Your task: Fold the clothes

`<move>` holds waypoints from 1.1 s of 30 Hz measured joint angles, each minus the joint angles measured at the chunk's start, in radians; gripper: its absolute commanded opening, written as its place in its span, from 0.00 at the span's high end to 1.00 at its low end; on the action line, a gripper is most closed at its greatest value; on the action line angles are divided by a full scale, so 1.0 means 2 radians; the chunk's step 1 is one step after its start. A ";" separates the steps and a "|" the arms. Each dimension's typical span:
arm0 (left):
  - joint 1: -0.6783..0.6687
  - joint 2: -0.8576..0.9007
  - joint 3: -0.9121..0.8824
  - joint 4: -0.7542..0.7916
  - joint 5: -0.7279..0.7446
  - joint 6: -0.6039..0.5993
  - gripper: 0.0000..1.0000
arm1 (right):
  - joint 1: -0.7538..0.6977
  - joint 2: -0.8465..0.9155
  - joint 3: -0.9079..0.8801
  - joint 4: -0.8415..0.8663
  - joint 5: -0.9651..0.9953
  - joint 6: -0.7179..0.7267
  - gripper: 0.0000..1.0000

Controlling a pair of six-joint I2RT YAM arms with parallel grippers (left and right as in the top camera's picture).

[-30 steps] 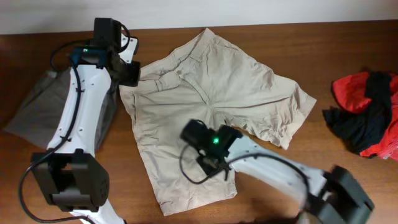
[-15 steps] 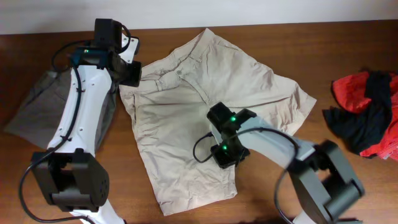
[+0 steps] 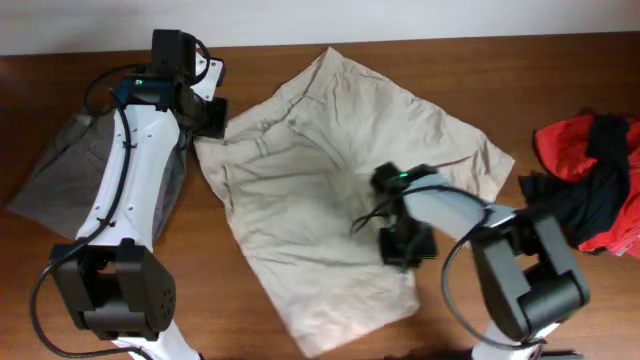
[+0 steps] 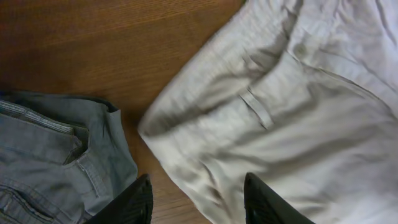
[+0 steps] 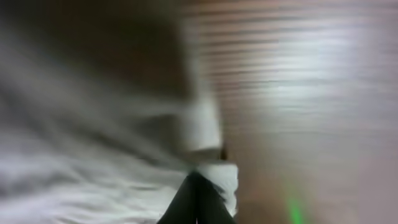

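Note:
The light beige shorts [image 3: 320, 170] lie spread in the middle of the table, waistband to the upper left, legs to the right and bottom. My left gripper [image 3: 212, 118] hovers open over the waistband's left corner [image 4: 186, 124]. Its fingertips [image 4: 138, 198] straddle the cloth edge and bare wood without holding anything. My right gripper [image 3: 405, 245] is at the inner edge of the shorts' lower leg. In the blurred right wrist view its jaws [image 5: 198, 199] are pressed together with a bit of pale cloth [image 5: 214, 171] bunched at the tip.
Grey shorts [image 3: 70, 170] lie crumpled at the left, close to the left arm, and show in the left wrist view too [image 4: 50, 155]. A red and black pile of garments [image 3: 585, 180] sits at the right edge. Bare wood [image 3: 560, 80] lies between.
My right gripper came down to the lower leg's inner edge, closed and pulled it right. The beige shorts shifted and skewed rightward with it. The left arm stayed put.

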 measured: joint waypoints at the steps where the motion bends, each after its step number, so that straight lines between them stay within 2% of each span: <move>1: 0.000 0.000 0.000 0.000 0.000 0.000 0.51 | -0.019 0.000 -0.003 -0.005 0.005 0.007 0.96; 5: 0.000 0.000 0.000 0.002 0.000 0.000 0.48 | -0.099 0.000 -0.007 -0.015 0.033 0.029 0.96; 9: 0.000 0.000 0.000 0.005 0.000 0.000 0.41 | -0.154 0.000 -0.002 -0.015 0.064 0.043 0.96; 13: 0.000 0.000 0.000 0.020 0.021 0.000 0.39 | -0.212 0.008 0.024 -0.016 0.101 0.051 0.96; 16: 0.000 0.000 0.000 0.041 0.053 0.006 0.38 | -0.238 0.010 0.062 -0.053 0.108 0.041 0.83; 21: -0.012 0.009 -0.001 0.101 0.106 0.032 0.38 | -0.228 -0.009 0.105 -0.067 0.050 -0.012 0.46; 24: -0.029 0.035 0.000 0.142 0.125 0.044 0.38 | -0.209 -0.047 0.118 -0.066 0.014 -0.036 0.41; 29: -0.062 0.117 -0.001 0.219 0.142 0.058 0.37 | -0.188 -0.112 0.127 -0.060 -0.013 -0.054 0.40; 33: -0.087 0.185 -0.002 0.286 0.151 0.064 0.37 | -0.185 -0.128 0.127 -0.059 -0.018 -0.061 0.40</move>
